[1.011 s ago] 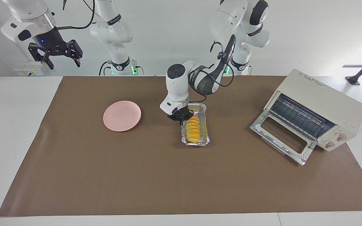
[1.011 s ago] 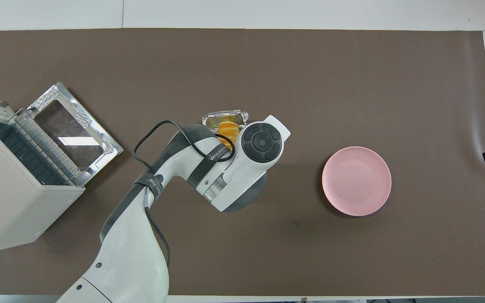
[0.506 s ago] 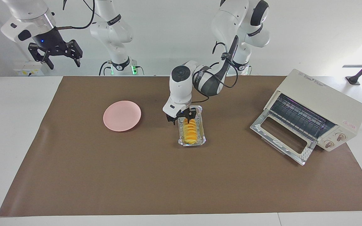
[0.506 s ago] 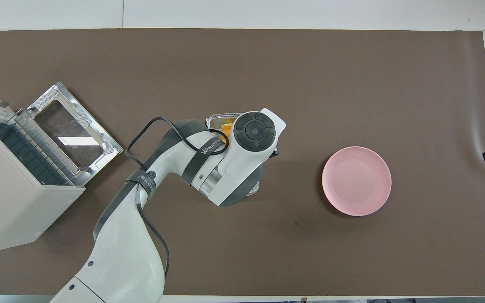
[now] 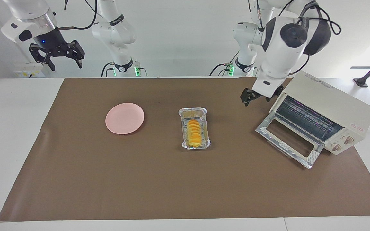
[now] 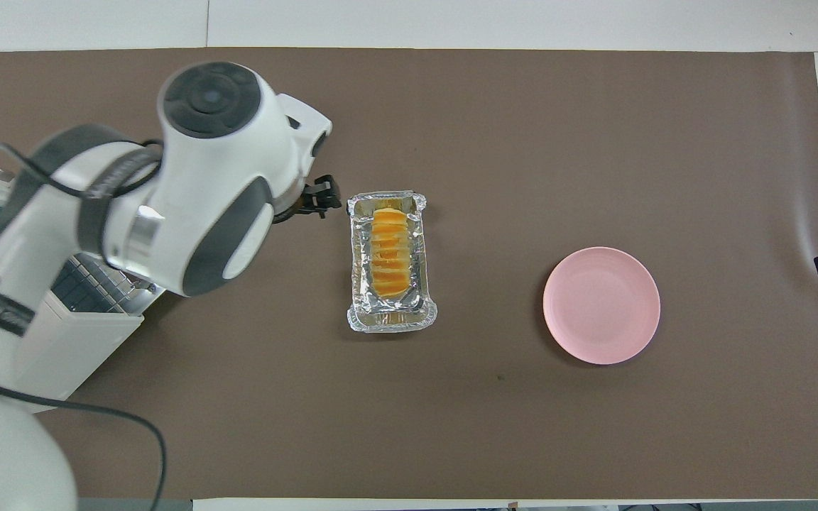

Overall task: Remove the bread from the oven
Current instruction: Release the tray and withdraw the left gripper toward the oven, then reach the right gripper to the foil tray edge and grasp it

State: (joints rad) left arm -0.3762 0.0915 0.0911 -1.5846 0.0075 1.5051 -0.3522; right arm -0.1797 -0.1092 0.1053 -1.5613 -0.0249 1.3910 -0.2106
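Two arms visible. Left pincer (image 5: 256,95) hangs in the air over the brown mat (image 5: 140,179), just beside the oven (image 5: 326,112), empty; its fingers are spread. Right pincer (image 5: 56,54) waits up high past the tabletop edge at its own end, spread, empty. Bread (image 5: 195,132) lies in the foil tray (image 5: 194,112) mid-mat, between pink plate (image 5: 124,118) and oven, whose door (image 5: 287,141) is dropped open.

Ridged orange bread (image 5: 195,133) mid-table; cream oven (image 5: 324,112) empty, door down.
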